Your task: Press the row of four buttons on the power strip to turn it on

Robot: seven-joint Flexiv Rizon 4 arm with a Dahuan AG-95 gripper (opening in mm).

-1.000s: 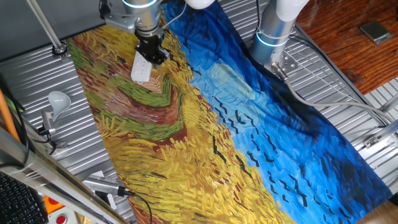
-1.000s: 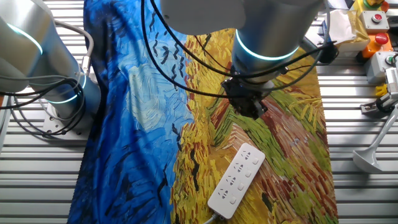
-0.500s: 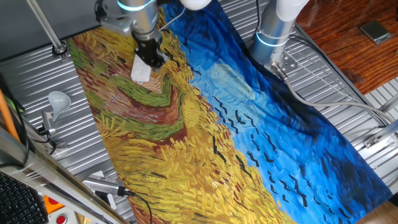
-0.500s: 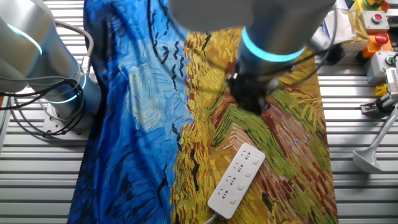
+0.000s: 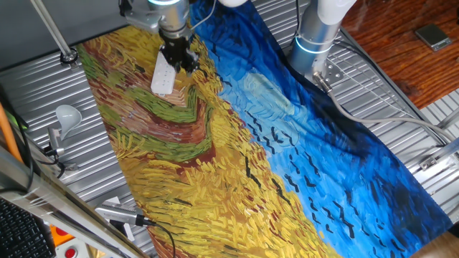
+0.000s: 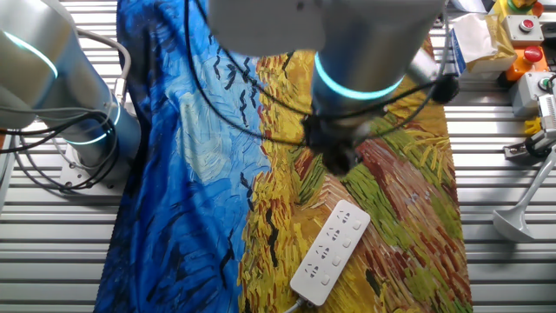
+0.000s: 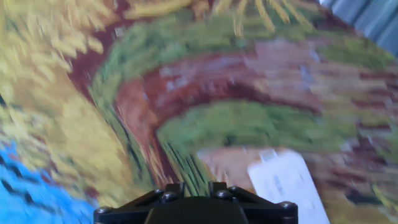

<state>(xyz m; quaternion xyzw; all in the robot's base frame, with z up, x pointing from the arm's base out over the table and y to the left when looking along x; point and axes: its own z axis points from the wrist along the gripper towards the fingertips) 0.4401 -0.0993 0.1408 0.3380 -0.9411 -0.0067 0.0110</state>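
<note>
Above the painted cloth [image 6: 208, 156], the arm reaches down with its gripper [image 5: 178, 60] hanging just beside the power strip [image 6: 330, 252], apart from it. That cloth, blue on one side and yellow on the other, covers a ribbed metal bench [image 5: 43, 93], and the strip lies flat on the yellow part. Motion blur hides the fingertips, so I cannot tell how the gripper is set.

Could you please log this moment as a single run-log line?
phase: approach | gripper: above cloth, apart from power strip | strip: flat on painted cloth | buttons: not yet pressed | jaws: state not visible
</note>
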